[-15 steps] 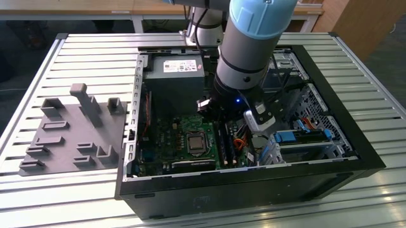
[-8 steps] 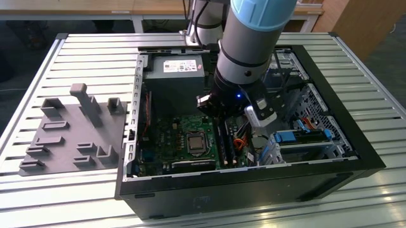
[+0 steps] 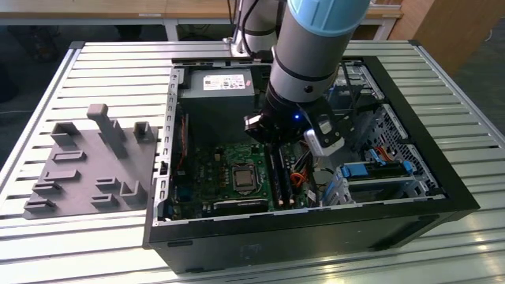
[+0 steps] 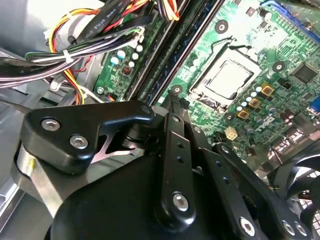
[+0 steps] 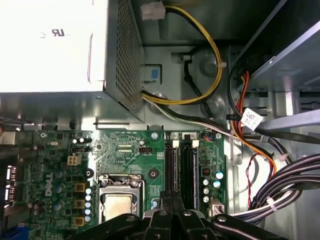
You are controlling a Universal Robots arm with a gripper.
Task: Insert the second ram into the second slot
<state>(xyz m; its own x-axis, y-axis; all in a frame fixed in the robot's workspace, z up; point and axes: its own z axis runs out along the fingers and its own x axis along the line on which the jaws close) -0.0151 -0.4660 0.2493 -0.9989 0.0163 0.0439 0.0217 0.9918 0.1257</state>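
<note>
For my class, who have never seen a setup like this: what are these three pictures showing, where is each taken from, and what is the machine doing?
One robot arm reaches into an open computer case lying on a slatted metal table. The exterior view looks down from off the arm; both wrist views ride on the arm, looking past its tool. Inside lie the green motherboard, the processor in its socket and the long dark memory slots, which the tool sits directly above. A grey holder tray rests beside the case, on the exterior view's left. Whether the tool holds a memory stick cannot be told.
</note>
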